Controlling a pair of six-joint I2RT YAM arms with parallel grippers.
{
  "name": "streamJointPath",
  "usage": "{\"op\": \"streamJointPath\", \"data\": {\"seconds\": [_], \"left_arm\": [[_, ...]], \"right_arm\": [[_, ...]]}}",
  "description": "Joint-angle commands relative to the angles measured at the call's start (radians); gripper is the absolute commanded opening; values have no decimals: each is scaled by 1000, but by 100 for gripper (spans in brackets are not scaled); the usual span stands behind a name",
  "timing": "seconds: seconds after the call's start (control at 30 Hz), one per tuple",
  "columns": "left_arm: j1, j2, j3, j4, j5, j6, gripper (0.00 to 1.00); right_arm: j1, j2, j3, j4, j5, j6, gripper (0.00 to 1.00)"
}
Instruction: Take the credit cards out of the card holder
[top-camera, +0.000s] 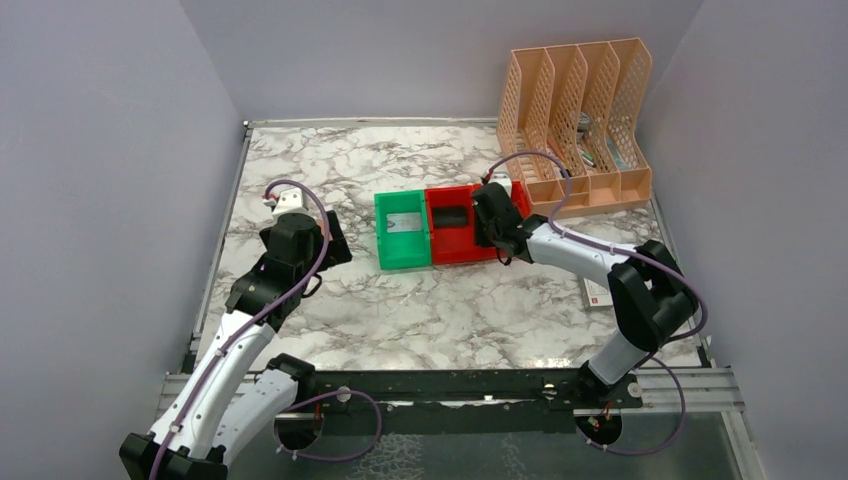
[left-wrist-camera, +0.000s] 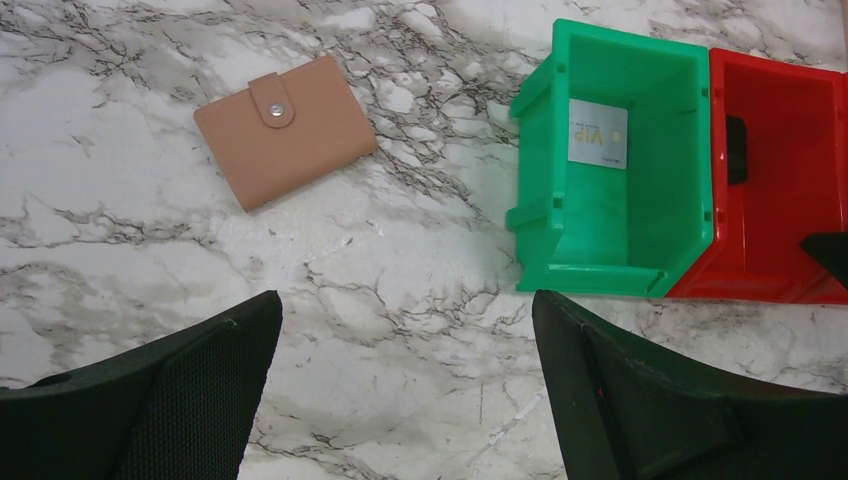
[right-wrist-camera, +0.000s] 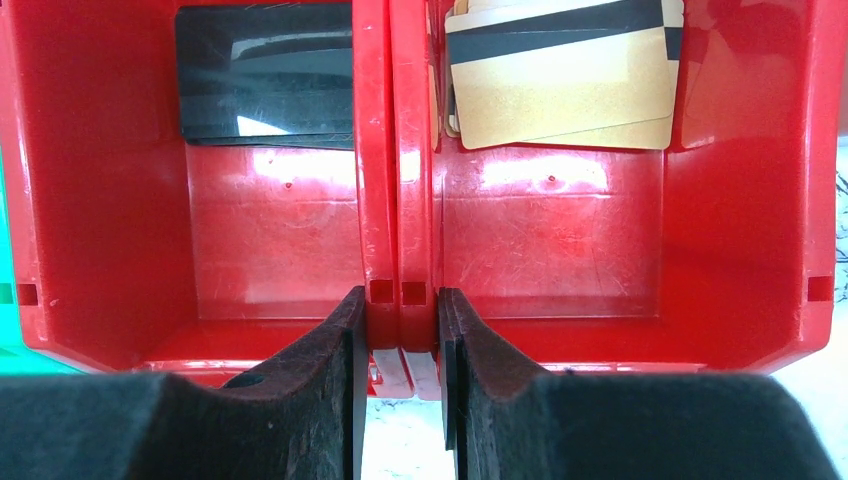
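The white-and-grey marble table (left-wrist-camera: 420, 260) carries a green plastic bin (left-wrist-camera: 620, 220) ahead and right of the left gripper (left-wrist-camera: 407, 310), with two red plastic bins (right-wrist-camera: 600, 240) beyond it, under the right gripper (right-wrist-camera: 400, 300). The flat brown leather-like card holder (left-wrist-camera: 285, 135) lies snapped closed ahead and left of the left gripper. Its long axis is slanted to the line across the fingers. The left arm looks the nearer one; the right is well apart from the holder.

A silver-grey card (left-wrist-camera: 598, 134) lies in the green bin, and a black card (right-wrist-camera: 265, 75) and gold cards (right-wrist-camera: 560, 100) lie in the red ones. Whether any remain inside the holder is hidden.

The left gripper is spread wide and empty. The right gripper's fingers are drawn almost together astride the red bins' adjoining walls; I cannot tell whether they pinch the walls or merely hover.
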Motion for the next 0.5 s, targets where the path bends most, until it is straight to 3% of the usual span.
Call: {"op": "streamJointPath", "data": {"seconds": [0.0, 0.27, 0.47], "left_arm": [[-1, 4, -6, 19, 19, 10, 99], [-1, 27, -8, 19, 6, 0, 99], [7, 134, -17, 22, -21, -110, 99]], "right_arm": [[5, 5, -60, -68, -94, -18, 19], [4, -5, -44, -88, -128, -22, 21], [5, -48, -24, -103, -184, -14, 37]]}}
